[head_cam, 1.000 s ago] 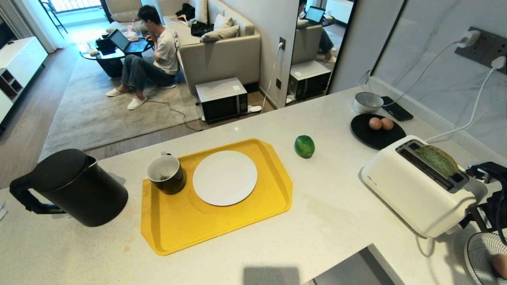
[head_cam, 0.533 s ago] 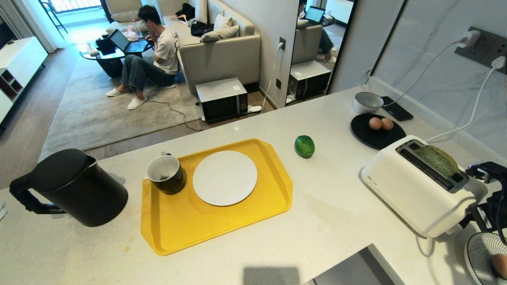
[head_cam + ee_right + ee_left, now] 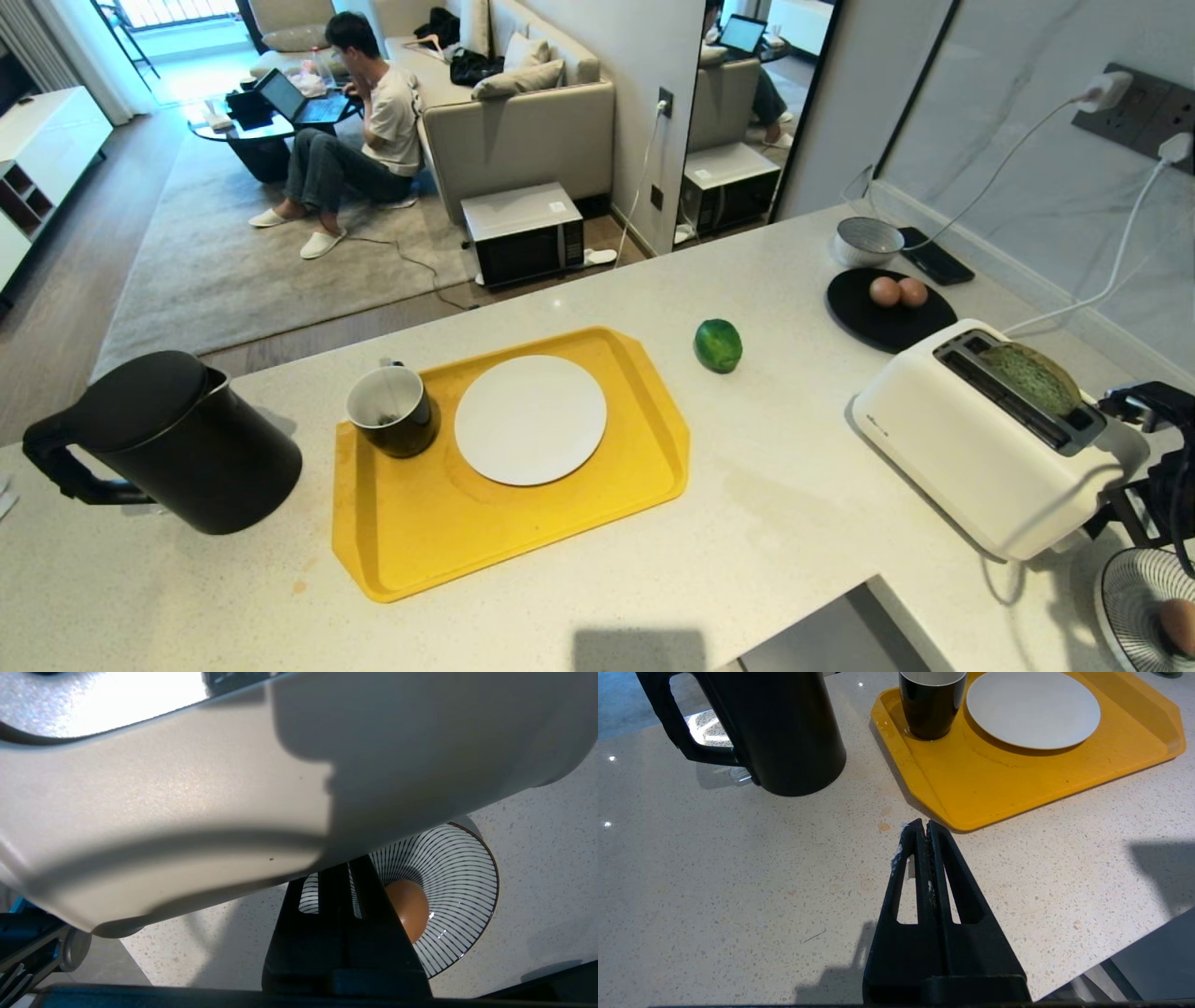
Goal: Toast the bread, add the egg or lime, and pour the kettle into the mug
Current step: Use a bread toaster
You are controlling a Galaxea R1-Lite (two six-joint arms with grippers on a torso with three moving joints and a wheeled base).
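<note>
The green-crumbed bread (image 3: 1027,378) stands in a slot of the white toaster (image 3: 971,457) at the right. On the counter beyond the tray lies the lime (image 3: 718,345). Two eggs (image 3: 884,291) rest on a black plate (image 3: 887,327), and another egg (image 3: 411,907) sits in a striped bowl (image 3: 462,868). The black kettle (image 3: 177,448) stands far left. The dark mug (image 3: 390,411) is on the yellow tray (image 3: 523,541). My left gripper (image 3: 923,823) is shut and empty above the counter by the tray's near corner. My right gripper (image 3: 348,872) is shut and empty; the toaster's side hides its tips.
A white plate (image 3: 529,420) lies on the tray beside the mug. A grey bowl (image 3: 866,241) and a phone (image 3: 935,256) sit near the wall, where cords run to sockets (image 3: 1134,112). A person sits on the floor (image 3: 373,121) beyond the counter.
</note>
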